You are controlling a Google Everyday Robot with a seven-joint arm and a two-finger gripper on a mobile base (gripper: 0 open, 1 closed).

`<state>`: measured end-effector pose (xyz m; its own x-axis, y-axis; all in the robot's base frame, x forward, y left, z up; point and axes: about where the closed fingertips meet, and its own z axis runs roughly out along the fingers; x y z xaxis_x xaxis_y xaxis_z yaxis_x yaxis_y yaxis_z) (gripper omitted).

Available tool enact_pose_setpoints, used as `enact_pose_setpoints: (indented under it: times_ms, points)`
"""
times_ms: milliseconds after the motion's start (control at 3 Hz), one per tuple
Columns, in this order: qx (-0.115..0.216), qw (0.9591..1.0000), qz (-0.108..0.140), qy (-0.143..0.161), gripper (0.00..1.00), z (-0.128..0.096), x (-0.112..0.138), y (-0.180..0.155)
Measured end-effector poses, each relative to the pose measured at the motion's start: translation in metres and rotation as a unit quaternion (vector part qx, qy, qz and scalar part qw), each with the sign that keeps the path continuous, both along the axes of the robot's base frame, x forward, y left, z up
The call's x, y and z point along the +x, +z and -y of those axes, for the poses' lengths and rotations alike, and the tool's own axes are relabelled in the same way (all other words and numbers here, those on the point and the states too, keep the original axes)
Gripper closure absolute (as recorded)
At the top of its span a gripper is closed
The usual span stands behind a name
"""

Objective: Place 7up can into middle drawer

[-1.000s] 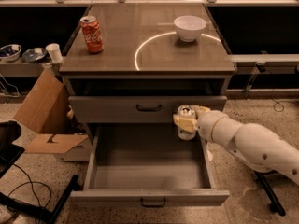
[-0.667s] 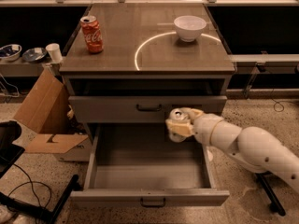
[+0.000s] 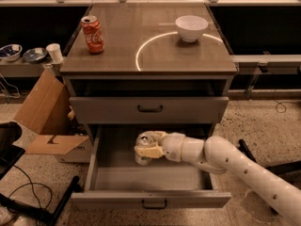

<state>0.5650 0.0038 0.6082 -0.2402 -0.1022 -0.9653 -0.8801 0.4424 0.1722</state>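
The middle drawer [image 3: 150, 199] is pulled wide open at the bottom of the grey cabinet, with its small dark handle on the front. My gripper [image 3: 146, 148] reaches in from the right on a white arm and is shut on the 7up can [image 3: 143, 142]. The silvery can with its silver top is held upright inside the drawer, toward its left middle, low over the drawer floor. I cannot tell if the can's base touches the floor.
The closed drawer front [image 3: 149, 109] sits just above the open one. A red cola can [image 3: 92, 34] and a white bowl [image 3: 191, 28] stand on the cabinet top. A cardboard box [image 3: 47, 121] is on the floor at left, with cables nearby.
My gripper has moved left and down with the can, from in front of the cabinet's right side into the open drawer.
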Motion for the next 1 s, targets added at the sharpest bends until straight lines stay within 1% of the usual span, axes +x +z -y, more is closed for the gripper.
enact_pose_setpoints:
  times_ms: [333,667,1000]
  points:
    - [0.018,0.9987,-0.026,0.039,1.00,-0.033,-0.012,-0.046]
    - [0.018,0.9987,-0.026,0.039,1.00,-0.033,-0.012,-0.046]
    - [0.007,0.9981,-0.008,0.060,1.00,-0.027,-0.003,-0.061]
